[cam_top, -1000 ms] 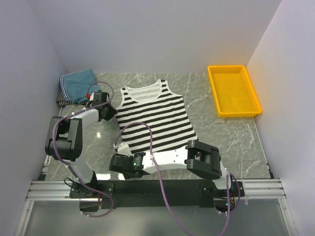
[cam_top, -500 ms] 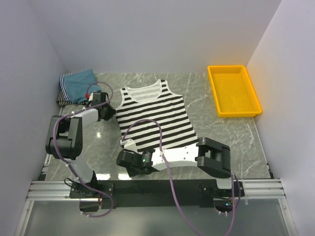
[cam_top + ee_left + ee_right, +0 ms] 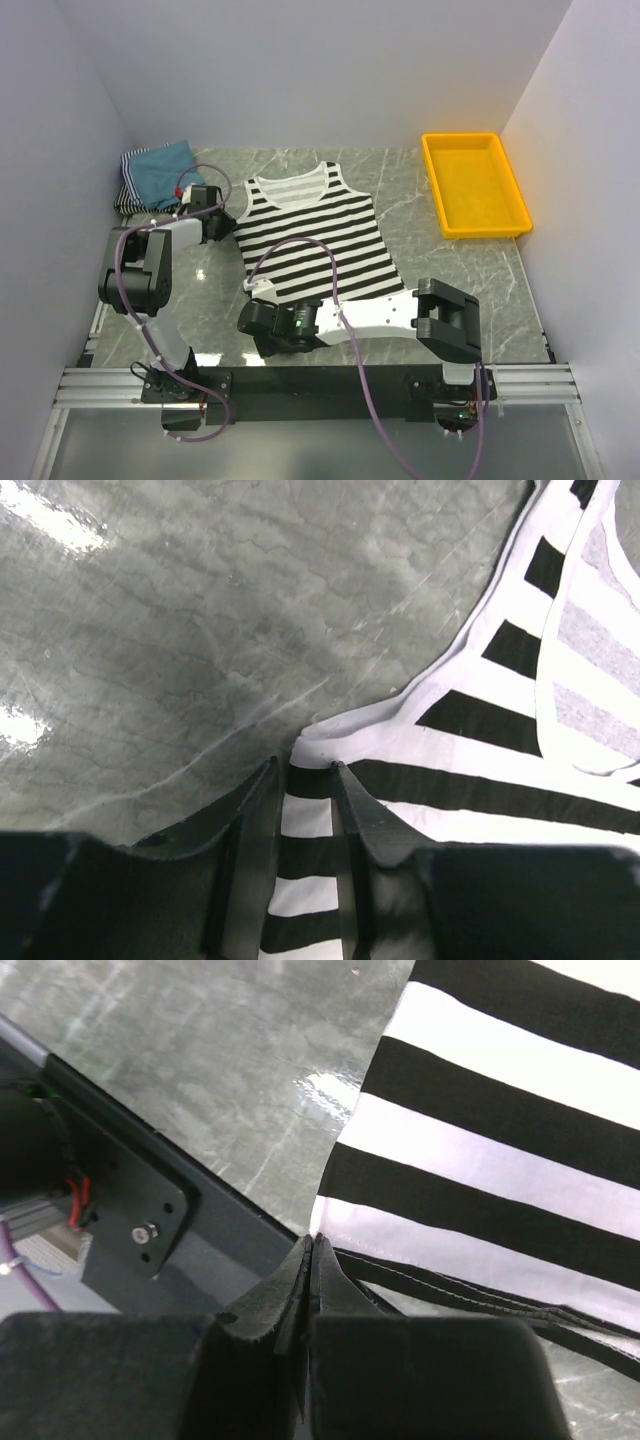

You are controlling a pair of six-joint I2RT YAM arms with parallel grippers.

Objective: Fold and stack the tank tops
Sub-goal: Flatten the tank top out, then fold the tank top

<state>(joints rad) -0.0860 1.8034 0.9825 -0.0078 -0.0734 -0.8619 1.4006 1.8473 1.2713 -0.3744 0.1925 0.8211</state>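
The black-and-white striped tank top [image 3: 320,235] lies flat in the middle of the table, neck to the back. At its left armpit, my left gripper [image 3: 222,222] has a strip of the striped cloth [image 3: 305,820] filling the gap between its fingers [image 3: 303,765]. My right gripper [image 3: 256,297] is at the near left hem corner, its jaws pinched tight on the white hem edge [image 3: 311,1238], with a lower hem layer showing beneath. A teal tank top [image 3: 160,168] rests on folded finely striped ones [image 3: 127,196] at the back left.
A yellow plastic tray [image 3: 474,185] stands at the back right by the wall. White walls close in the table on three sides. The dark frame of the arm bases [image 3: 130,1200] sits just beside the right gripper at the near edge.
The right arm has stretched out along the near hem, its gripper shifting slightly right, and its jaws have stayed shut on the corner. The left gripper has stayed at the armpit.
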